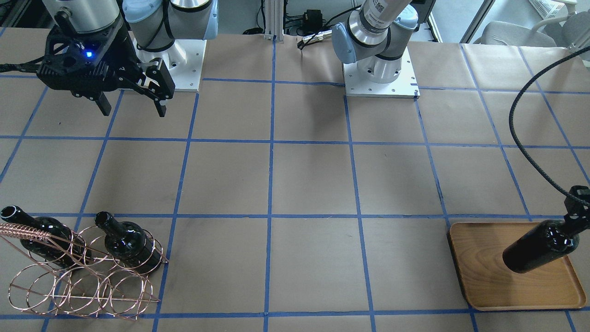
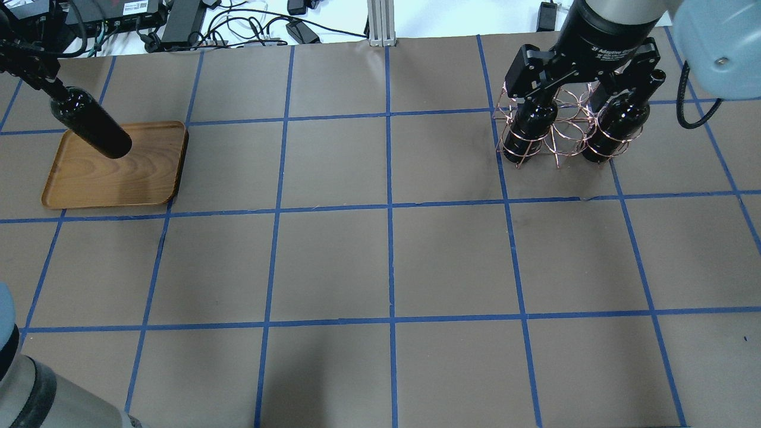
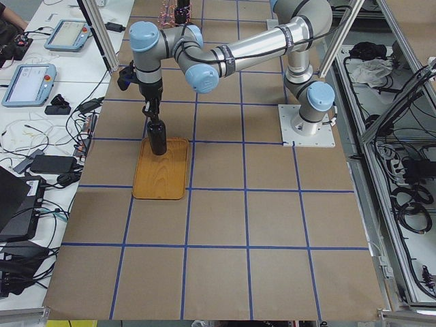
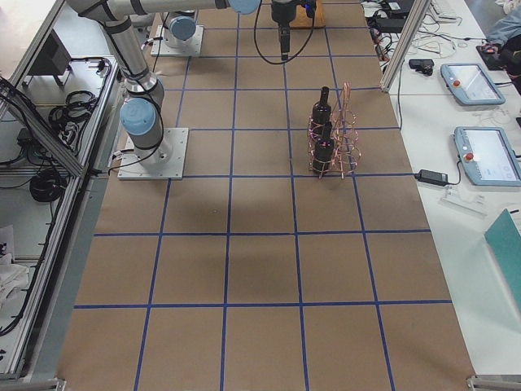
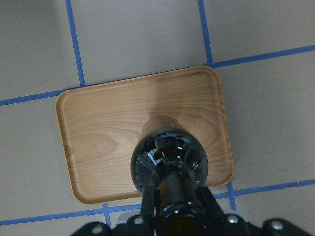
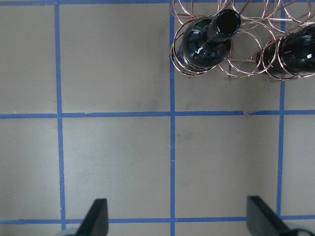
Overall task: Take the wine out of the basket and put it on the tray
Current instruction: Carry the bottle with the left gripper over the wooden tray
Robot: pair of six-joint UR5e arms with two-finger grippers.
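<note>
My left gripper (image 1: 575,220) is shut on the neck of a glossy black wine bottle (image 1: 539,246) and holds it upright over the wooden tray (image 1: 479,286). I cannot tell whether its base touches the tray. The left wrist view looks down the bottle (image 5: 170,160) onto the tray (image 5: 113,128). The copper wire basket (image 1: 83,281) holds two more black bottles (image 1: 27,233) (image 1: 126,242), necks up. My right gripper (image 1: 133,109) is open and empty, high above the table and short of the basket (image 6: 231,49). Its fingers (image 6: 98,216) show at the bottom of the right wrist view.
The table is brown paper with a blue tape grid (image 2: 389,208). Both arm bases (image 1: 380,76) stand on the robot's side. Cables and electronics (image 2: 178,24) lie beyond the far edge. A black cable (image 1: 525,138) loops above the tray's side.
</note>
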